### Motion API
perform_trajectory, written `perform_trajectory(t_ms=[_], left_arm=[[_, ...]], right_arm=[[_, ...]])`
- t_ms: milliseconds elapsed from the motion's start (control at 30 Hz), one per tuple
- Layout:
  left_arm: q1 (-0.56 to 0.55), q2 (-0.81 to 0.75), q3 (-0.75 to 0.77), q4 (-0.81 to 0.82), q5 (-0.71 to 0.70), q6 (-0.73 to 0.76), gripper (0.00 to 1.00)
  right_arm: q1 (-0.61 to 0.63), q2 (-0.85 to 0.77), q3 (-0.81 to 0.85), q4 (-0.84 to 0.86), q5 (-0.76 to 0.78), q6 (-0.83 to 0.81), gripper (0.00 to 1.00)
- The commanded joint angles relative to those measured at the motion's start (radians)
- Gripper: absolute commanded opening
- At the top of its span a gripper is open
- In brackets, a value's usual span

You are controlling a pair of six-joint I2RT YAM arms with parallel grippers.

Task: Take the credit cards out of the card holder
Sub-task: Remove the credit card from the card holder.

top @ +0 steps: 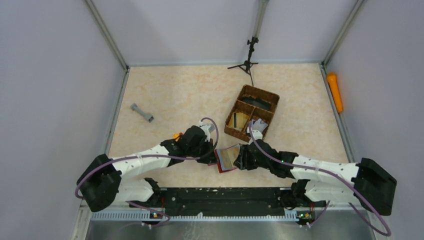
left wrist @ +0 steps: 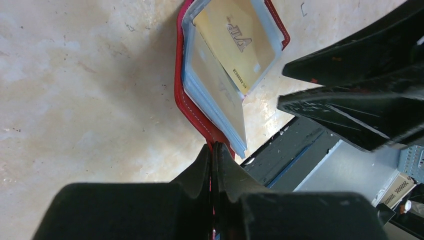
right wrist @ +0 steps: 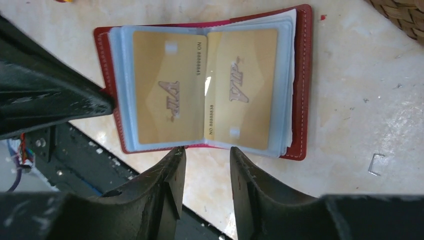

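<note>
Your left gripper clamps the card holder, hiding its corner; arm low. Your right gripper hovers beside it; jaws apart.

- Top view: even, diffuse overhead light. The table is bright and slightly washed out, with soft shadows only under both arms. Sharp throughout.
- Left wrist view: the left gripper, close to the lens, is black, underexposed and soft-edged. The card holder just beyond the fingertips is in focus, with a broad soft shadow on the table beside its red edge.
- Right wrist view: the credit cards ahead of the jaws are sharp, print legible. White glare streak along the centre fold; the clear sleeves give a bluish haze.
- The right gripper fingers are slightly blurred, with a bright table reflection between them.
</note>
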Motion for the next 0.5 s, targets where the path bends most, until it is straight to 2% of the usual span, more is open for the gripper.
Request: perform_trajectory(t_ms=[0, 100, 200, 267, 367, 467], left_arm=[[-0.001, -0.017, -0.006, 0.083, 0.006, 0.002, 0.05], [0.000, -0.029, -0.026, 0.130, 0.002, -0.005, 0.06], [0.000, -0.042, -0.068, 0.230, 0.019, -0.019, 0.11], [0.000, -0.054, -0.100, 0.296, 0.032, -0.032, 0.22], [0.000, -0.064, -0.129, 0.350, 0.034, -0.037, 0.43], [0.000, -0.062, -0.145, 0.389, 0.040, -0.037, 0.54]], right_arm=[[0.010, 0.085, 0.036, 0.076, 0.085, 0.023, 0.35], [0.009, 0.126, 0.037, 0.102, 0.104, 0.003, 0.29], [0.009, 0.171, 0.040, 0.101, 0.116, 0.000, 0.27], [0.008, 0.197, 0.038, 0.102, 0.111, -0.001, 0.26], [0.007, 0.235, 0.040, 0.102, 0.105, 0.003, 0.26], [-0.007, 0.265, 0.039, 0.102, 0.073, 0.010, 0.23]])
